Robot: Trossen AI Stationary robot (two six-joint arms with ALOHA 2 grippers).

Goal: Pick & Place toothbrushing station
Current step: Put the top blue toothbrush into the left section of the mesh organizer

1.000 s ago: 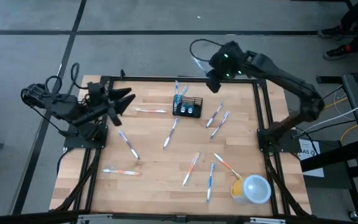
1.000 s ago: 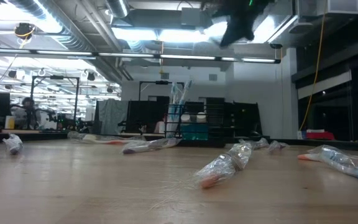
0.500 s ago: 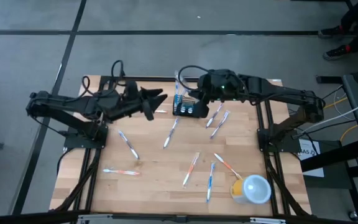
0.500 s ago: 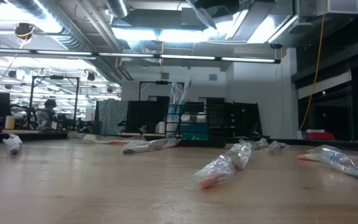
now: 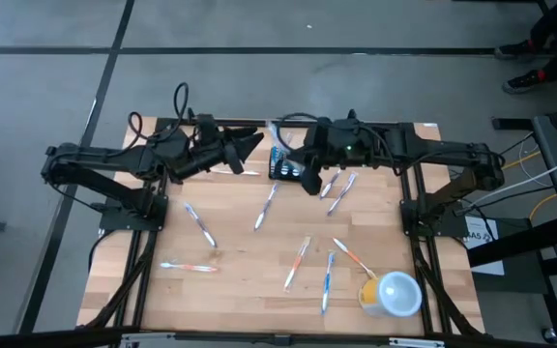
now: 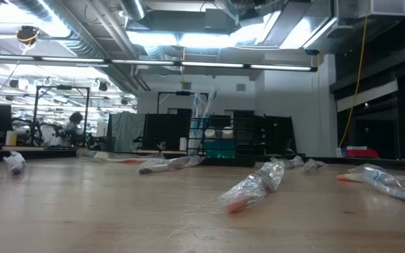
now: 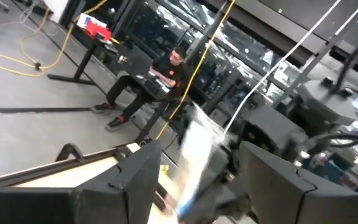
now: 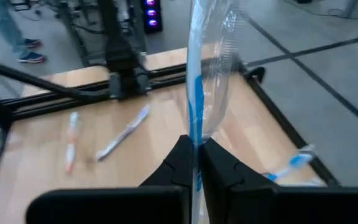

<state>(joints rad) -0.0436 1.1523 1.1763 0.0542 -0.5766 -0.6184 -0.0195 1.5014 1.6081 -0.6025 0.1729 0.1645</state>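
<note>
Both arms just swung in over the back of the counter (image 5: 259, 261)

Right hand (image 8: 194, 163) clamped on a wrapped toothbrush (image 8: 199, 93), now high above the black mesh holder (image 5: 286, 167), near the left hand — hand-over looks close; left hand (image 5: 251, 143) hangs open, empty.

Pale wood-plank table (image 5: 249, 261) with black frame. Black mesh holder (image 5: 288, 169), blue and white inside. Yellow cup (image 5: 369, 293), pale lid (image 5: 399, 293). Scattered toothbrushes: white and blue (image 5: 199, 224), white and orange (image 5: 298, 263). Blue-striped toothbrush (image 8: 196, 112) in clear wrap. Black right pincer (image 8: 191, 163). Black left pincer (image 5: 245, 147).
</note>
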